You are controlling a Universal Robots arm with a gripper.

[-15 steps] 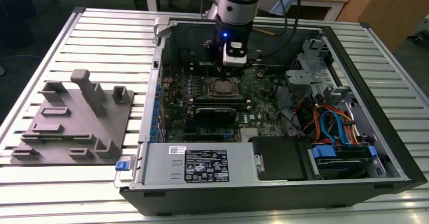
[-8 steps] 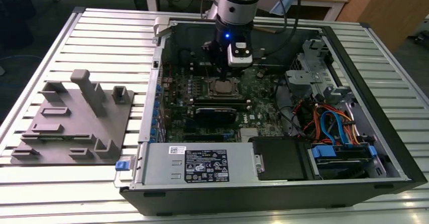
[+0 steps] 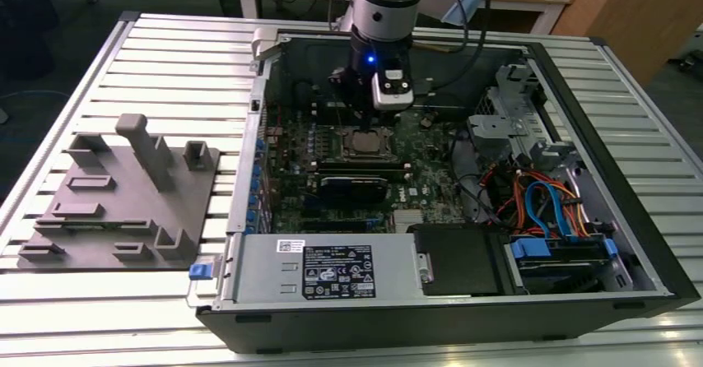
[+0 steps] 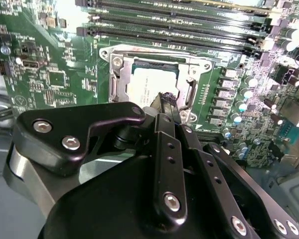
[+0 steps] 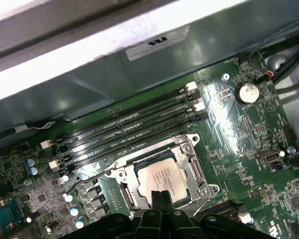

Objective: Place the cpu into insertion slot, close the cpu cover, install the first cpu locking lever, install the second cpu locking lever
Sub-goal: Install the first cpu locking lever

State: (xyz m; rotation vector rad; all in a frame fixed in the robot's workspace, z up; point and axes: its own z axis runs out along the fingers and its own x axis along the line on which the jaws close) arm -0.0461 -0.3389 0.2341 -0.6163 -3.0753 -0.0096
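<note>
First wrist view has the best look at it: the cpu (image 5: 162, 180) is sitting flat in the insertion slot (image 5: 118, 175), dull silver top facing up. As far as I can make out, the cpu cover (image 5: 188, 164) is folded down around it, with the chip showing through its window. So the chip is in place, and the cover looks down too, though I wouldn't swear it's fully seated.

The gripper (image 5: 159, 199) is right at the chip. Its two thin fingers are pressed together with just a seam between them and nothing held. The tip sits over the chip's edge on the side facing away from the memory slots (image 5: 124, 132), so the chip lies just ahead of the fingertips, towards those long black slots. The chip is square, so it has no long axis to line up on. Whether the tip is actually touching metal or hanging just above it, I can't tell.

On the memory-slot side of the socket there's a thin wire rod (image 5: 89, 175) running out past the corner. I'd guess it's one of the locking levers, but I can't say if it's hooked.

Zooming out in the exterior view, the arm comes straight down into the open computer case (image 3: 637, 243). A grey plastic fixture (image 3: 121, 194) sits well apart on the exterior view's left, on the slatted table (image 3: 66, 318).
</note>
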